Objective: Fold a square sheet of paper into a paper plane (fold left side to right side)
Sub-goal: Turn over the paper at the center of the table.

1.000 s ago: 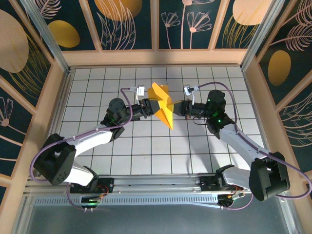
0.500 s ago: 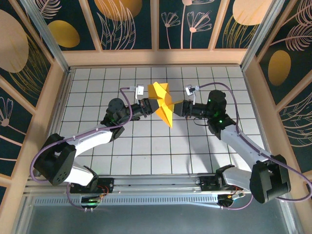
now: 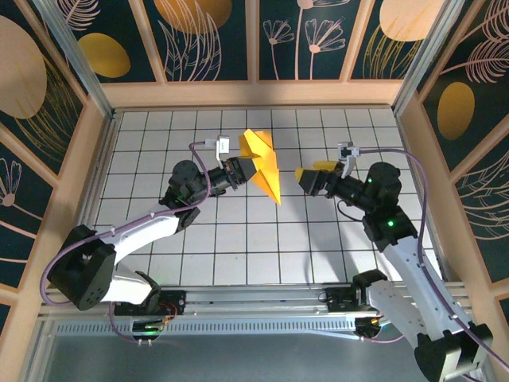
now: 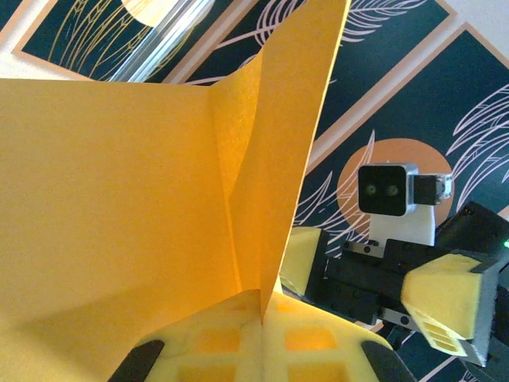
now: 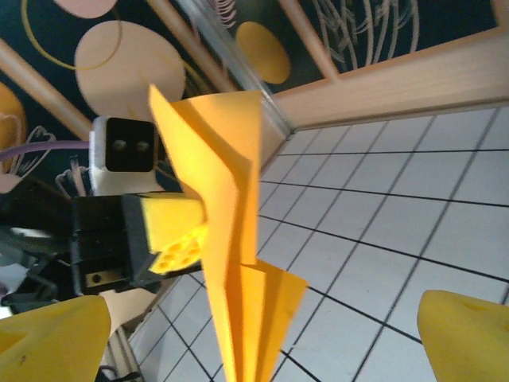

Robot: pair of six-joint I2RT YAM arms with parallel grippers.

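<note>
The square sheet of paper (image 3: 262, 161) is orange-yellow and folded into a narrow pointed paper plane shape, with its tip toward the near side. It hangs above the white tiles. My left gripper (image 3: 242, 169) is shut on its left edge; in the left wrist view the yellow pads (image 4: 318, 338) pinch the paper (image 4: 119, 199) at a crease. My right gripper (image 3: 312, 173) stands open about one tile to the right of the paper and does not touch it. In the right wrist view the paper (image 5: 235, 239) stands edge-on ahead of my wide-apart fingertips (image 5: 465, 334), with the left gripper (image 5: 171, 231) behind it.
A white tiled floor (image 3: 238, 239) lies under both arms. Wooden walls (image 3: 254, 94) with dark floral panels close the back and sides. A metal rail (image 3: 254, 298) carries the arm bases along the near edge.
My right gripper opened, let go of the paper and drew back to the right. The left gripper closed on the paper and shifted it slightly up and left.
</note>
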